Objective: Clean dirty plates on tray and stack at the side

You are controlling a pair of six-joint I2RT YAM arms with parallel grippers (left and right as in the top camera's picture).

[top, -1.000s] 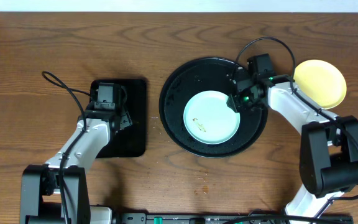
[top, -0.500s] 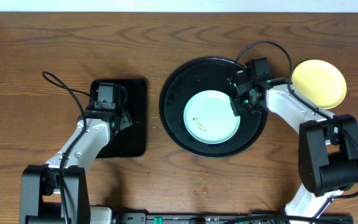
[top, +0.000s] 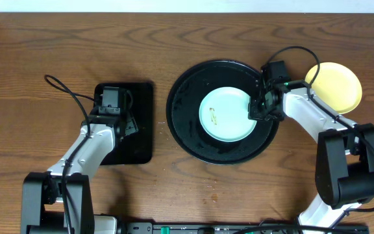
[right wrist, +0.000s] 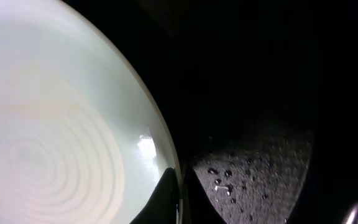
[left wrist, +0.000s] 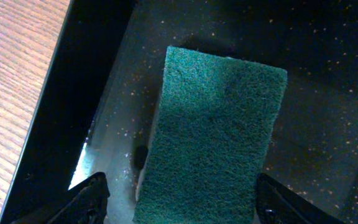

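The left gripper [left wrist: 182, 198] hangs with its jaws wide over the green sponge [left wrist: 213, 130] on the small rectangular tray [top: 141, 130], gripping nothing. The aqua plate [top: 223, 117] lies right of centre on the round black tray [top: 184, 123] and bears a smear [top: 214, 117], so it looks uncleaned. The right gripper [top: 257, 112] is pinched on its right rim, while the yellow plate [top: 336, 84] sits off the tray at far right, apparently set aside.

Aqua plate [top: 226, 116], yellow plate [top: 336, 84], glossy black tray [top: 184, 127]
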